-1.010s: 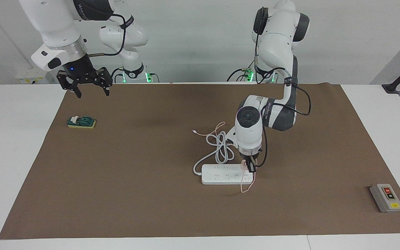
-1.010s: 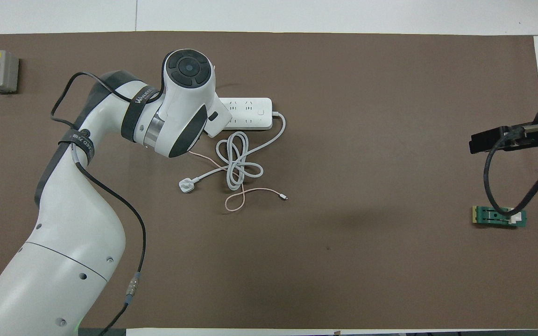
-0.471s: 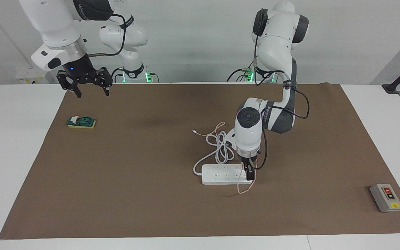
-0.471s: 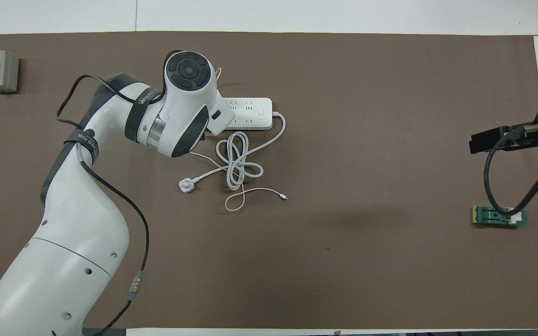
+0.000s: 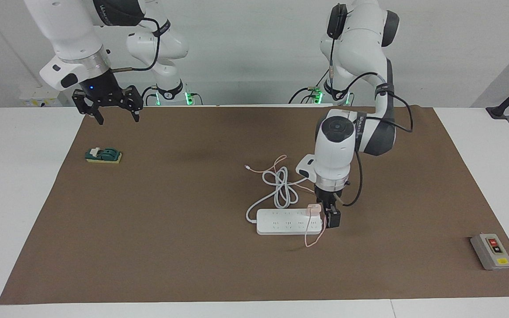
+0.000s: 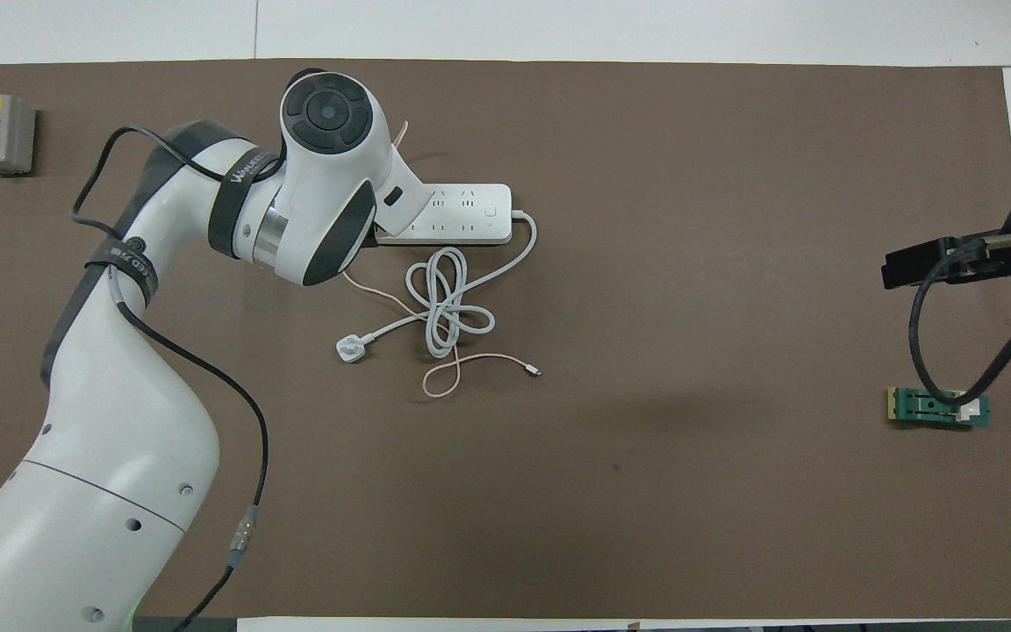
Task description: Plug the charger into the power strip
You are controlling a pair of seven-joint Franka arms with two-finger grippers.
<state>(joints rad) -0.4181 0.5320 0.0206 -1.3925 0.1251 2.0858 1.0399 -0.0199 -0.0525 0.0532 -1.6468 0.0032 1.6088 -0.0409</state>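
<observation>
While one charger (image 5: 313, 210) sits on one power strip (image 5: 281, 222), left tool (image 5: 330, 215) beside it, spread, empty; right tool (image 5: 115, 112) spread.

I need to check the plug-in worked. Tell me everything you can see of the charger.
The charger is a small pale-pink cube, plastic by the look of it, sitting upright on the power strip at the end toward the left arm's side, prongs hidden. Its thin pink cable loops off the strip onto the mat. The left gripper hangs beside it, open and not holding it. The arm hides it in the overhead view.
</observation>
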